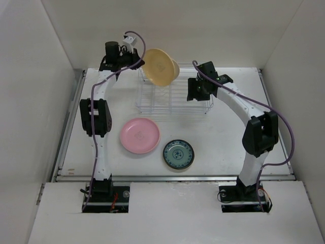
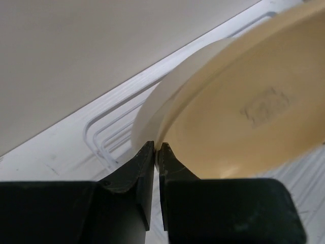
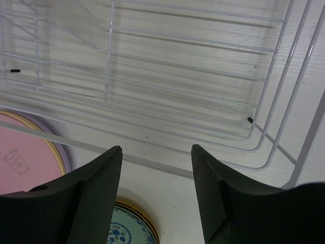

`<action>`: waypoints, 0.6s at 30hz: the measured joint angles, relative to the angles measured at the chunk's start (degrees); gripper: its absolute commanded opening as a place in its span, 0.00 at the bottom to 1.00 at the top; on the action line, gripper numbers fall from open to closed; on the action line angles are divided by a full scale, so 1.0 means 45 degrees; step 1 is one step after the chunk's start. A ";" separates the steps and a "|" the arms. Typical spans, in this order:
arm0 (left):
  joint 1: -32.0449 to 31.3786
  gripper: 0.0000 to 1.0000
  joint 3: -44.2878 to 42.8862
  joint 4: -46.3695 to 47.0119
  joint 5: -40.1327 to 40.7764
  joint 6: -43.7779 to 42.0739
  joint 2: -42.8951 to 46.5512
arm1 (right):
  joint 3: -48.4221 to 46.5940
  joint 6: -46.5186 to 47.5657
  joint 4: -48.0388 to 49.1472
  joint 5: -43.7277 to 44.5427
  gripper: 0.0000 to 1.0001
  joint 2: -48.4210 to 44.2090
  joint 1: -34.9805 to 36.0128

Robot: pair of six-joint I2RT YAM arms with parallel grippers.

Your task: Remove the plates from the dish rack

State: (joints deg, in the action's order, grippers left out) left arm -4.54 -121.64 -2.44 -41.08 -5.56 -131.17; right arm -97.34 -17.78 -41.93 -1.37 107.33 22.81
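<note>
Nearest my arms, the blue-green patterned plate (image 1: 178,154) lies flat on the desk (image 1: 228,152), and the pink plate (image 1: 139,135) lies just to its left. In the right wrist view the pink plate has cream and lavender rims showing under its edge. It carries a faint pressed mark, too pale for me to read.

My right hand (image 3: 156,152) hangs over the near right side of the dish rack (image 1: 172,99), its fingers well spread and holding nothing. The wires below it are bare.

Farther back, my left hand (image 2: 157,147) is pinched tight on the rim of the cream plate (image 2: 244,117). It holds the plate on edge over the rack's far left end. A small stamp shows on the plate's upper face, but it is blurred and I cannot make out any lettering.
</note>
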 measured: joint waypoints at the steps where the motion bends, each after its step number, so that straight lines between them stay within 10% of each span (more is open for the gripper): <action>1: 0.0034 0.00 0.0000 0.0010 -0.0185 0.0306 0.0078 | -0.0005 0.0000 0.0000 0.0000 0.63 0.0000 0.0000; 18: 0.0529 0.00 0.0005 -0.3910 -0.2497 0.1001 0.1826 | 0.0102 0.0015 0.0034 0.0097 0.63 -0.0447 0.0005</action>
State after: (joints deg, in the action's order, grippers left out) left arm -2.15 -121.62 -20.03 -52.31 -1.06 -122.96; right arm -96.88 -17.72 -41.78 -0.93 105.32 22.83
